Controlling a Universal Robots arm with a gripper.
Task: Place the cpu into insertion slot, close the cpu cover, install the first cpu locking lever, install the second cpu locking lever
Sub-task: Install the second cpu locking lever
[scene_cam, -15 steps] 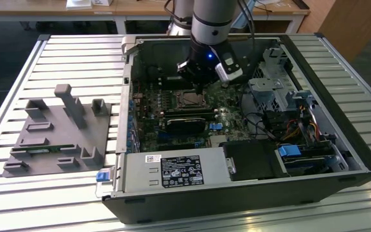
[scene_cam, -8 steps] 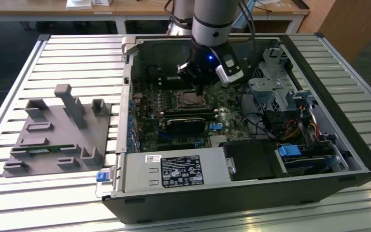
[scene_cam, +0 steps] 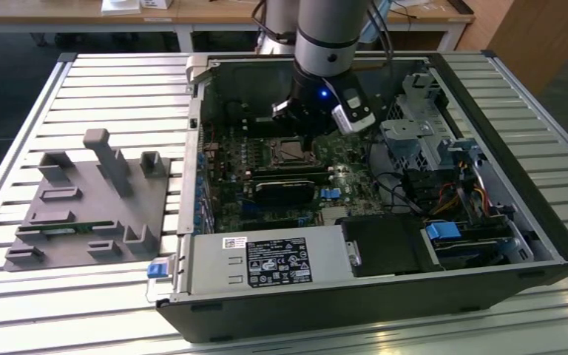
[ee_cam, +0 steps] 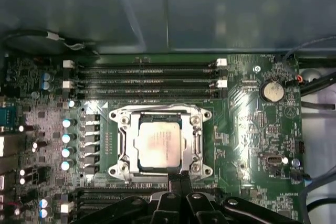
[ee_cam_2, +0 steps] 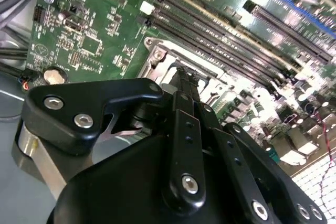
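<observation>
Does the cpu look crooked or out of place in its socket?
Nothing stands out. The cpu lies flat and square inside the insertion slot, edges parallel to the frame, in the first wrist view.

One arm (scene_cam: 328, 33) reaches into one open computer case (scene_cam: 550, 244) on one slatted bench (scene_cam: 116, 81). One grey fixture (scene_cam: 86, 211) lies beside the case. In the first wrist view there is one cpu (ee_cam: 159, 145), one cover (ee_cam: 198, 139) around it, two banks of memory slots (ee_cam: 144, 67) with white clips, one coin cell (ee_cam: 273, 91) and one tool (ee_cam: 179, 182).
</observation>
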